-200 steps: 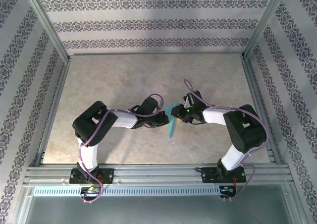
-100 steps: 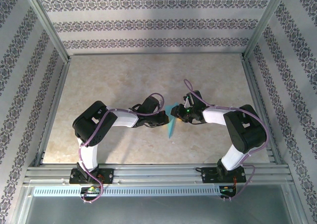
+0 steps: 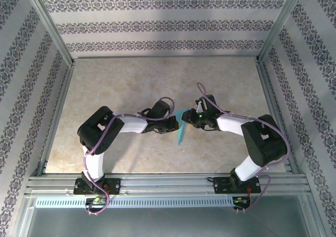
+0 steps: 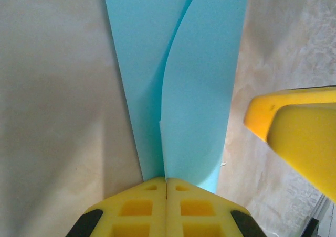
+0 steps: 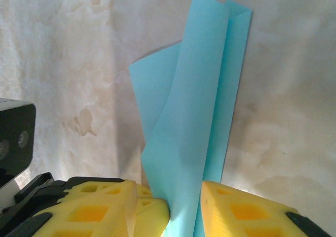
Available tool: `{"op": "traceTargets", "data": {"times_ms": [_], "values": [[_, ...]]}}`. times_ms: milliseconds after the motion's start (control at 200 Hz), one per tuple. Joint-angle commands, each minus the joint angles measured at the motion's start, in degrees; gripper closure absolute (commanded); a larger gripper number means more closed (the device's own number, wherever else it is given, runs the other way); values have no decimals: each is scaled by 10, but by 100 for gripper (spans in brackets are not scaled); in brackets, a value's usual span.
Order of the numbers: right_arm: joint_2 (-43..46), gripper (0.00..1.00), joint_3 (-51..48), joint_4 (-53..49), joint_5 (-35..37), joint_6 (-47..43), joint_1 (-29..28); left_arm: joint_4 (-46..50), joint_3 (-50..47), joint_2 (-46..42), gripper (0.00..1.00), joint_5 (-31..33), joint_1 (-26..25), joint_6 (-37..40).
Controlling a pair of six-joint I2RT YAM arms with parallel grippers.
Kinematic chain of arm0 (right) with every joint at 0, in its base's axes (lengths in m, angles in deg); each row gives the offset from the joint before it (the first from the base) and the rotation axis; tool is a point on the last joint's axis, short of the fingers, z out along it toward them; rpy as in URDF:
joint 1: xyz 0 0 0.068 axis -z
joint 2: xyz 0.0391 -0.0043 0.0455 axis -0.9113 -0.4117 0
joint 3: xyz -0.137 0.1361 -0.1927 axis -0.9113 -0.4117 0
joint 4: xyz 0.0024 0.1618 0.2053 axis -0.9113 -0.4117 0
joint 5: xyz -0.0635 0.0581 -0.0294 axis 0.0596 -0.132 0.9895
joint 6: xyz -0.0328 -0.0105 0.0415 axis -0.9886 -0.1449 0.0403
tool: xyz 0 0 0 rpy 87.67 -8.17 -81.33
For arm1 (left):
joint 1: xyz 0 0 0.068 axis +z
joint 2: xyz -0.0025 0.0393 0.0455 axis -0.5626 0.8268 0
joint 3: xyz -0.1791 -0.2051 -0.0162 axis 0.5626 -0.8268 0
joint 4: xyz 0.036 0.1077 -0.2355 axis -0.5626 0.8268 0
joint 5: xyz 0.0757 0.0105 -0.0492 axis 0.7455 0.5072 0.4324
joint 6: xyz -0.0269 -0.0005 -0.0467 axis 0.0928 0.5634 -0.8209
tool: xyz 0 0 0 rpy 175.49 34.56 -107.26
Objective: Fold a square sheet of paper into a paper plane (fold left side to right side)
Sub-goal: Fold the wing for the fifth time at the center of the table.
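Note:
The paper plane (image 3: 181,129) is a narrow turquoise-blue dart lying on the table between my two arms, its point toward the near edge. My left gripper (image 3: 176,124) is shut, and the paper's centre crease (image 4: 164,142) runs into the seam between its yellow pads (image 4: 166,181). One layer (image 4: 205,90) curls up off the table. My right gripper (image 3: 188,120) faces it from the right with its jaws apart. A raised flap (image 5: 189,142) stands between its fingertips (image 5: 185,197), leaning on the left pad (image 5: 155,213). One of its yellow fingers (image 4: 296,135) shows in the left wrist view.
The marble-patterned table (image 3: 131,85) is bounded by metal rails (image 3: 157,182) and patterned walls (image 3: 163,24). The left wrist's black camera housing (image 5: 14,137) sits close beside the right gripper.
The right arm's elbow has drifted slightly to the right and its jaws have narrowed a little around the flap. The left gripper and the paper have stayed put.

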Motion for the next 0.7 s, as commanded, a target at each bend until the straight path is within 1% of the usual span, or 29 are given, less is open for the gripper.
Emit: {"op": "traceTargets", "data": {"times_ms": [0, 185, 485, 700], "values": [[26, 68, -6, -21, 5, -16, 12, 61, 0, 27, 99, 36, 1, 14], [16, 100, 15, -36, -28, -38, 19, 65, 2, 26, 100, 38, 1, 16], [-40, 100, 51, -35, -35, -47, 5, 76, 3, 24, 100, 45, 1, 16], [-60, 100, 58, -35, -29, -52, 3, 90, 3, 22, 100, 54, 1, 16]]}}
